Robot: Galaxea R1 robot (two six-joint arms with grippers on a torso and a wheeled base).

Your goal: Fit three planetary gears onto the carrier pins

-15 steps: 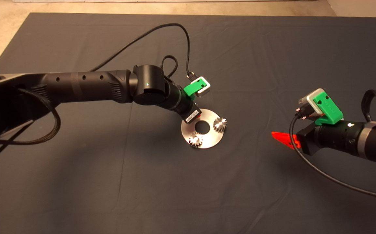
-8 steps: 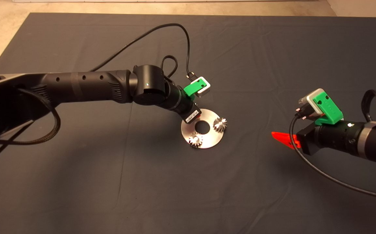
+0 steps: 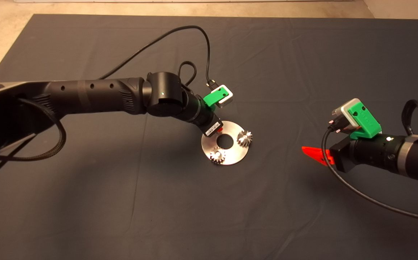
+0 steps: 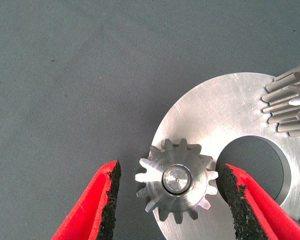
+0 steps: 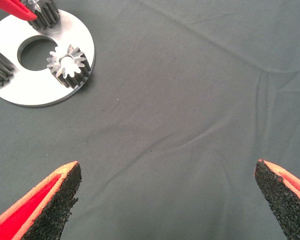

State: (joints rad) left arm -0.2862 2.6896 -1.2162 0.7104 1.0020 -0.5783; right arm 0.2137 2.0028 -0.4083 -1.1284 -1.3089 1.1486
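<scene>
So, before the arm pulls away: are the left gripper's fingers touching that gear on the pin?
One may be. The left wrist view shows a dark gap between the gear and the left finger only; the right finger looks right up against the teeth.

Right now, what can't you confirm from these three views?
- Head view: the third gear and the left gripper are hidden under the left arm's wrist; only the left wrist view shows the open fingers straddling it.
- Left wrist view: the disc is cut off by the picture's edge, and whether the pad touches the teeth is unclear.
- Right wrist view: the right gripper is open over bare mat; two gears are partly cropped.
</scene>
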